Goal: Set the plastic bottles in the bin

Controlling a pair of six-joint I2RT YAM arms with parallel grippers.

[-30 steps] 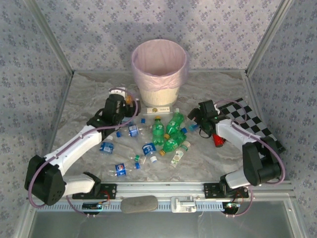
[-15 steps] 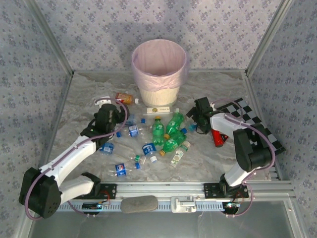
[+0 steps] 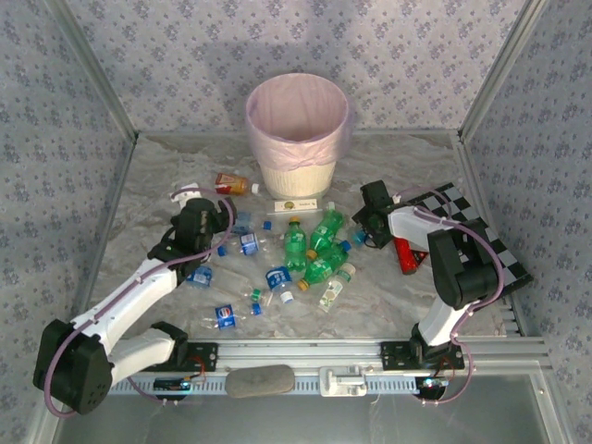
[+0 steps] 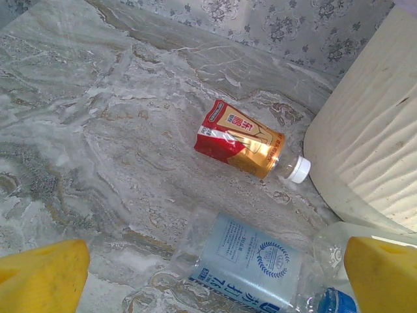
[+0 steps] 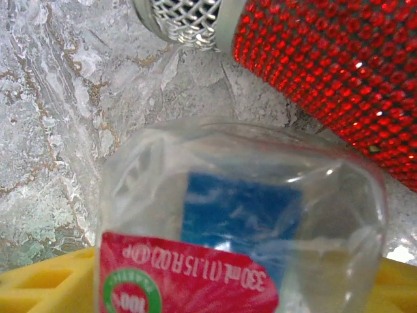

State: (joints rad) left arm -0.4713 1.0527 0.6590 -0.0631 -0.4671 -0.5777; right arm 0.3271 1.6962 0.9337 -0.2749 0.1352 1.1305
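Plastic bottles (image 3: 324,266): three green, one orange-red (image 4: 240,139); left pincer (image 4: 212,277) open, right pincer (image 5: 221,283) grip unclear.

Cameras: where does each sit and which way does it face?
Top external: above and behind, looking down at the bin; both arms show.
Left wrist: looks down at the orange-red bottle; yellow fingertips in bottom corners.
Right wrist: close on a clear bottle between yellow fingers.
Shared: top and left wrist both show that bottle.

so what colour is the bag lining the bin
Translucent pink; the bag shows best in the top external view.
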